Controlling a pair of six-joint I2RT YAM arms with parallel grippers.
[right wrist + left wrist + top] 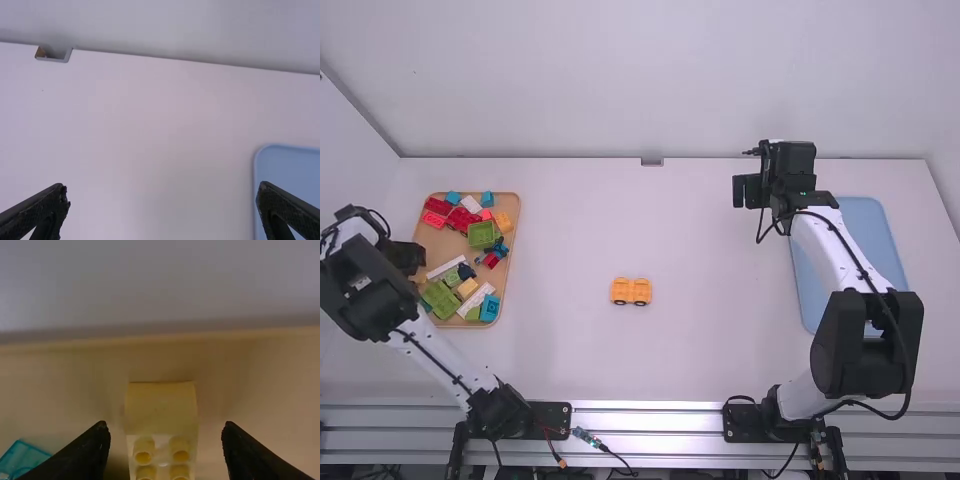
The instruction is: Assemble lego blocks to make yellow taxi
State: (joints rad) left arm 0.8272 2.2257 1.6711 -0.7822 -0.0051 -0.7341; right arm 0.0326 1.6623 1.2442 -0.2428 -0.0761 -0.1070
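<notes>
Left gripper (pixel 418 263) is over the left edge of the tan tray (pixel 436 246), fingers spread. Left wrist view: yellow block (pixel 161 407) sits in the tray between the fingers, gap on both sides, so nothing gripped. Four studs visible at its near end; far end points at the tray wall (pixel 240 335).

Possible snag: teal block (pixel 24 460) just beside one finger, partly hidden by it. Tray wall is near the yellow block's far end.

Orange wheeled piece (pixel 631 291) is on the white table (pixel 690 350), around the middle, upright on its wheels, well apart from both grippers.

Right gripper (pixel 741 191) is above the table's far part, right of the middle, fingers wide apart, empty. Its arm crosses over the blue tray (pixel 870 225) and hides part of it.

Rest of the tan tray is crowded: red block (pixel 461 217), green block (pixel 482 235) and orange block (pixel 503 222) in the far half; white strip (pixel 476 299) and more green and blue pieces in the near half.
</notes>
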